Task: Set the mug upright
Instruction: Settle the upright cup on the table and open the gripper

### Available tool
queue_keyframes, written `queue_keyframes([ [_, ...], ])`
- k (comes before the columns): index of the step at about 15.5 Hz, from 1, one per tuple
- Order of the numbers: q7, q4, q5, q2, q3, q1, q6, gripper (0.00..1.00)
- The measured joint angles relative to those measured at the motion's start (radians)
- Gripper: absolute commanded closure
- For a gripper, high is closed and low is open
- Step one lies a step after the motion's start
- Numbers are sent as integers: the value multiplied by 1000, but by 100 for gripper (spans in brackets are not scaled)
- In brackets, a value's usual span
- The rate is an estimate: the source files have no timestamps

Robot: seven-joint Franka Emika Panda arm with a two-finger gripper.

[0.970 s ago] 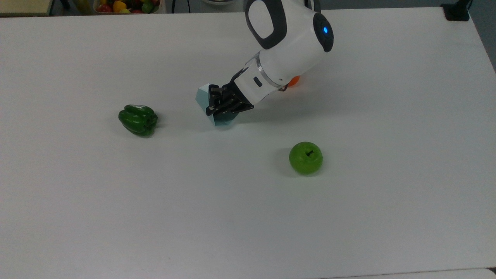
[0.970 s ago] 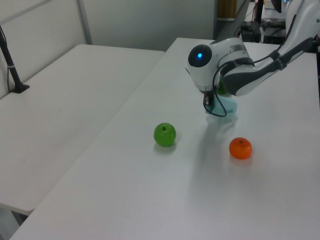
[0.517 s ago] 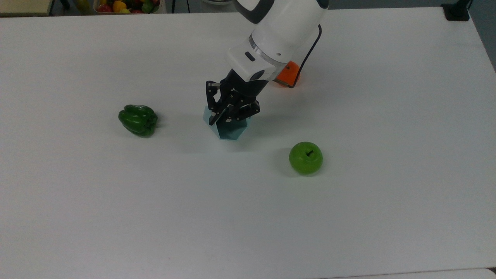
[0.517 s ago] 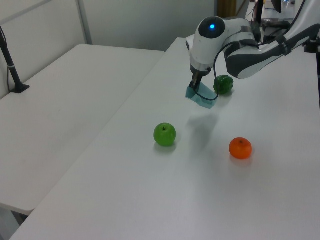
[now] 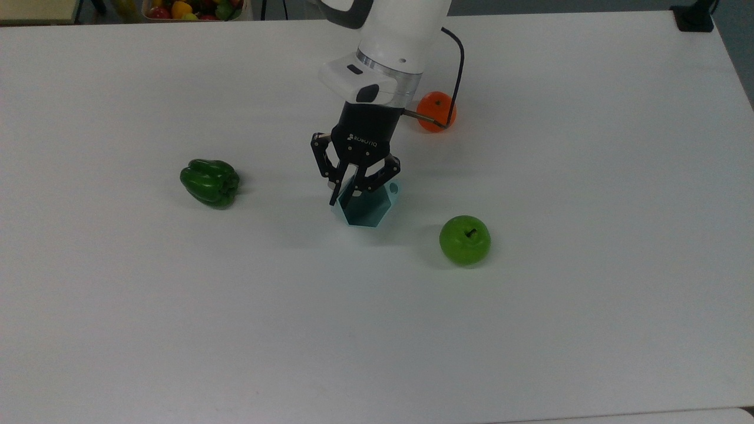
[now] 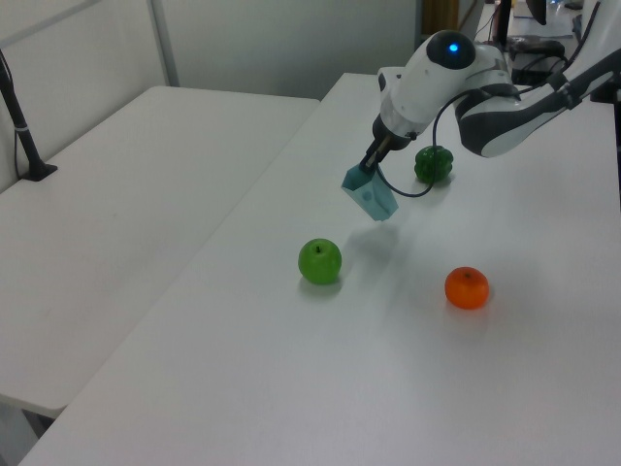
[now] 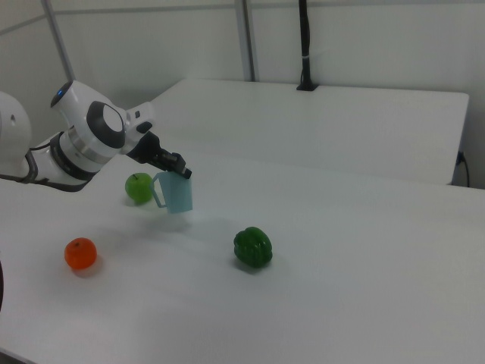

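The pale light-blue faceted mug (image 5: 370, 211) hangs just above the white table (image 5: 377, 330), rim up, so the top view looks into its hexagonal opening. Its small ring handle (image 5: 393, 188) points toward the top view's right. My gripper (image 5: 349, 197) points down at a slant and is shut on the mug's rim wall at the top view's left side of the mug. In the left view the mug (image 6: 370, 195) tilts slightly under the gripper (image 6: 369, 168), with its shadow on the table below. The right view shows the mug (image 7: 179, 196) upright, handle on the right view's left, below the gripper (image 7: 183, 175).
A green bell pepper (image 5: 210, 182) lies to the top view's left of the mug. A green apple (image 5: 465, 239) sits to its lower right and an orange (image 5: 436, 111) sits behind the arm. A bin of fruit (image 5: 194, 9) stands past the far edge.
The wrist swung from a low sideways tilt to pointing down at a slant. The mug turned from lying on its side to rim up and rose off the table, shifting toward the apple.
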Motion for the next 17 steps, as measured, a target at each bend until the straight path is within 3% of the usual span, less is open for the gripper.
queue_keyframes([
  [3,157,-42,-111,-20,-10,-2,35,100],
  [6,354,-64,-282,-16,-16,-2,45,100],
  [8,434,-66,-337,-15,-18,-2,48,95],
  [15,581,-76,-383,9,-19,-2,48,92],
  [16,600,-76,-394,17,-19,-2,48,87],
  [17,619,-74,-409,20,-19,-2,48,69],
])
